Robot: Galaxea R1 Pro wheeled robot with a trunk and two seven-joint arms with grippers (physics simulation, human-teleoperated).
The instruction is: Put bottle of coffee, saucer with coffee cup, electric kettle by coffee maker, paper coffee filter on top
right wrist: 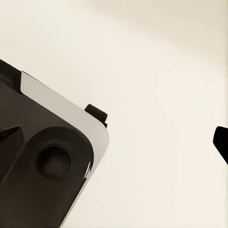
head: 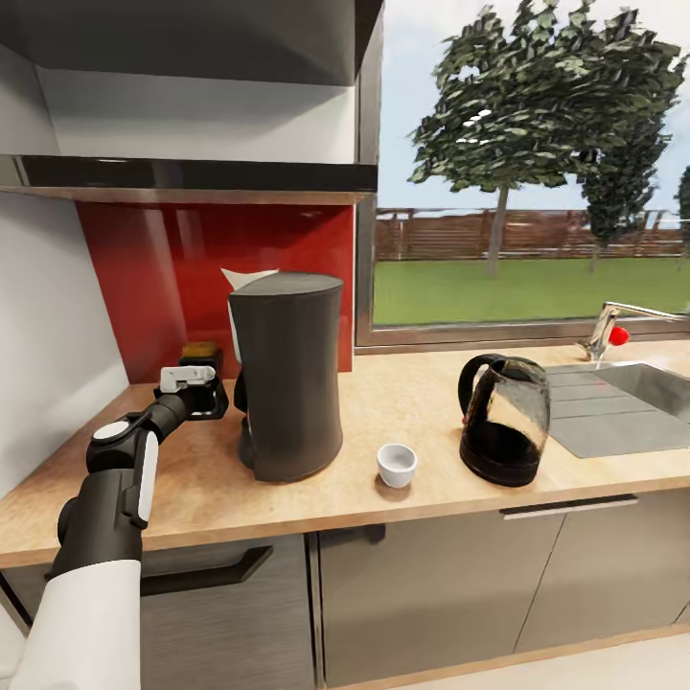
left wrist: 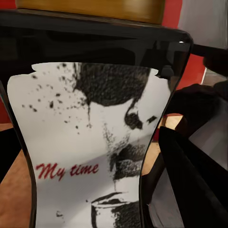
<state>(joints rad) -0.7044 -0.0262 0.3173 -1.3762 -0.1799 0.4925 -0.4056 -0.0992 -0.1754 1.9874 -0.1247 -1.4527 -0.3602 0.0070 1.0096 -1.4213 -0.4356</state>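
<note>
We are looking at the kitchen countertop [head: 402,498] running across the middle of the head view, light wood grain over grey cabinet fronts, with the red backsplash [head: 172,278] behind it in the upper left and the dark kitchen shelf [head: 192,175] sitting above that. Our left arm [head: 115,498] is rising from the lower left corner of the frame, bending at the elbow and reaching forward and slightly right over the worktop toward the backsplash. The coffee maker [head: 287,374] is standing upright left of centre, with the white edge of the paper coffee filter [head: 241,278] showing at its top left. The electric kettle [head: 505,420] is standing right of centre, well apart from the coffee maker, and the sink [head: 661,383] is lying at the right edge. The coffee cup [head: 397,464] is sitting on the countertop between the coffee maker and the kettle, lower in the frame. Our left gripper [head: 203,395] is sitting at the bottle of coffee [head: 202,355], just left of the coffee maker; in the left wrist view the bottle's label [left wrist: 90,156] is looming between the dark fingers [left wrist: 194,185], but we cannot tell whether they are pinching it. In the right wrist view the right gripper's state cannot be told either.
</note>
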